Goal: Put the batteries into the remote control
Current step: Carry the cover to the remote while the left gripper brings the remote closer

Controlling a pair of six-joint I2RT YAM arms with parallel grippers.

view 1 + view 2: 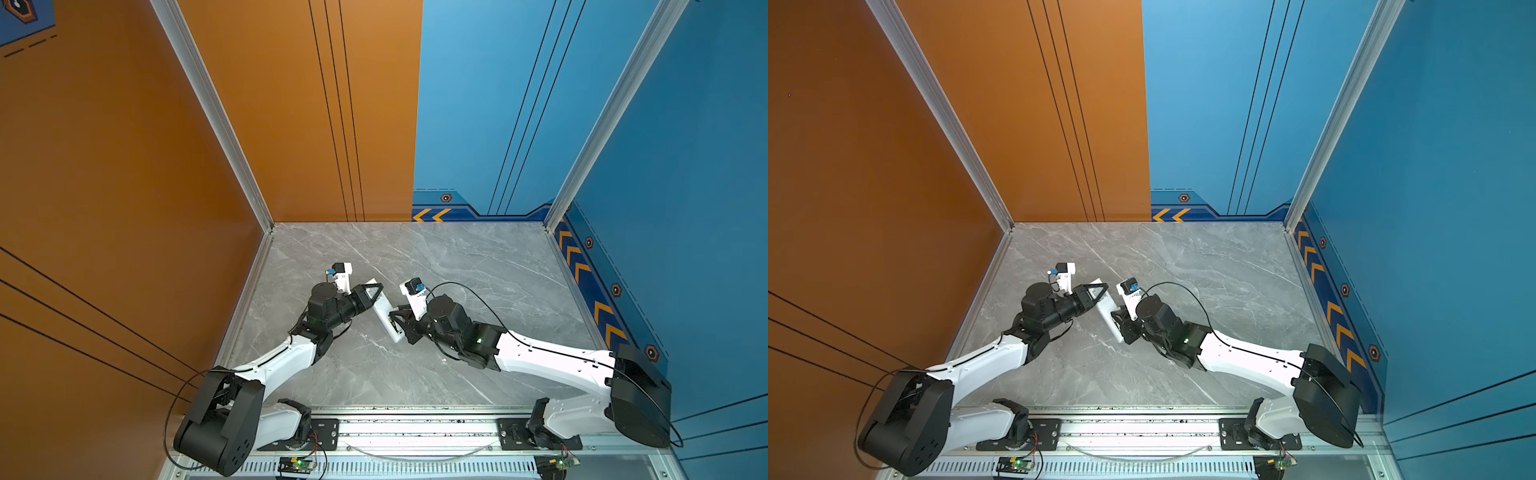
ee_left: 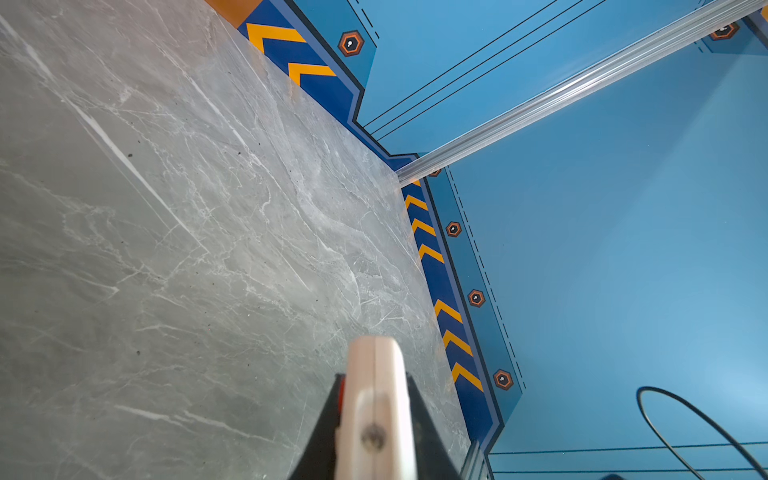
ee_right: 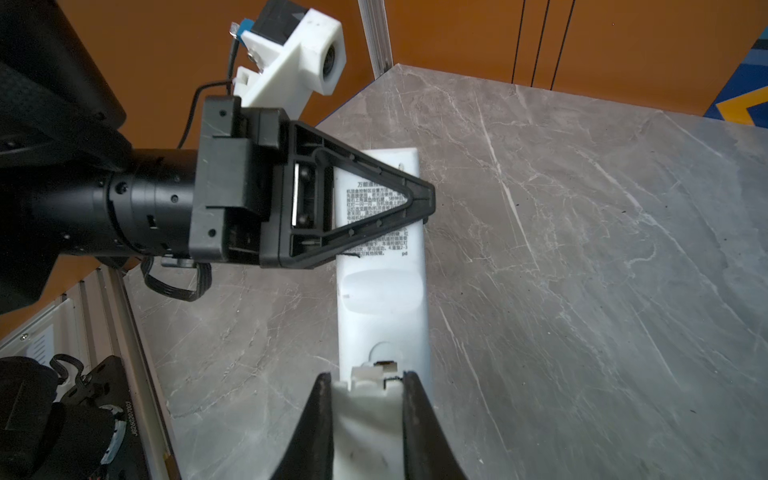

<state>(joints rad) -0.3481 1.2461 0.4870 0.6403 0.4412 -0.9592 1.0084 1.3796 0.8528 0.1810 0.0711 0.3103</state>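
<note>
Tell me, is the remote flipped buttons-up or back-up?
Back-up. In the right wrist view the remote control shows its plain white back with small printed text, and no buttons are visible on that face.

Grey marble tabletop (image 1: 457,257) enclosed by orange wall panel (image 1: 270,104) and blue wall panel (image 1: 469,104); yellow chevron strip (image 1: 581,270) along the blue base; aluminium rail (image 1: 415,428) in front.

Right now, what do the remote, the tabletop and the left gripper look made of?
remote control: white moulded plastic, satin; shell seam and printed text show.
tabletop: grey marble look, white veins, soft sheen; real stone or laminate, cannot tell.
left gripper: matt black plastic, open ribbed frame; moulded or printed, unclear.
</note>
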